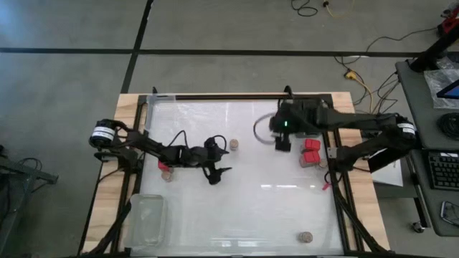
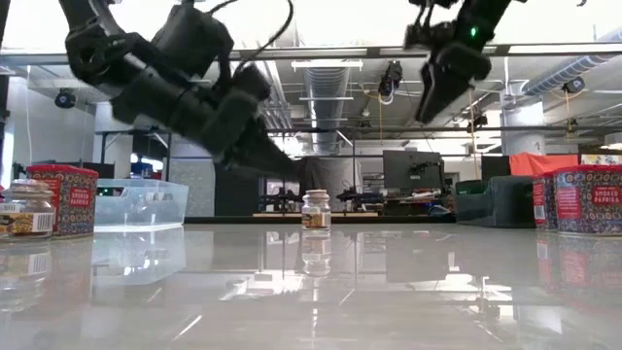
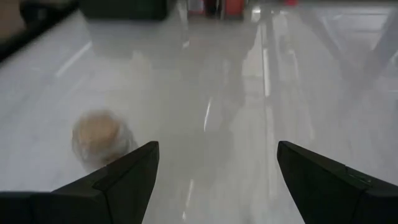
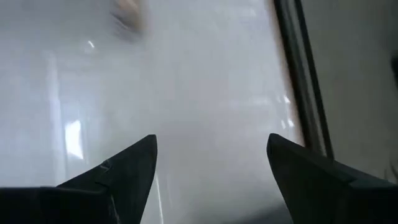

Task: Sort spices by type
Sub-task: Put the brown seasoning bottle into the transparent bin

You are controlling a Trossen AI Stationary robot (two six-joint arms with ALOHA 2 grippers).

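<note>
From the low view, nearest us at the left edge, we log a tan-topped jar [image 2: 26,209] beside a red tin [image 2: 66,198], with a clear tray [image 2: 143,203] behind them; red tins [image 2: 583,198] also stand at the right edge, and a second jar [image 2: 315,209] stands alone mid-table, farther back. The high view adds what this angle hides: a third jar [image 1: 306,236] near the front right edge, two red tins [image 1: 310,152] side by side at the right, and another clear tray [image 1: 148,219] at the front left corner. We see the left gripper [image 1: 217,172] raised over mid-table, fingers spread and empty; its wrist view shows a jar [image 3: 97,132] just ahead. The right gripper [image 1: 283,142] hangs high near the back right, likewise spread and empty
</note>
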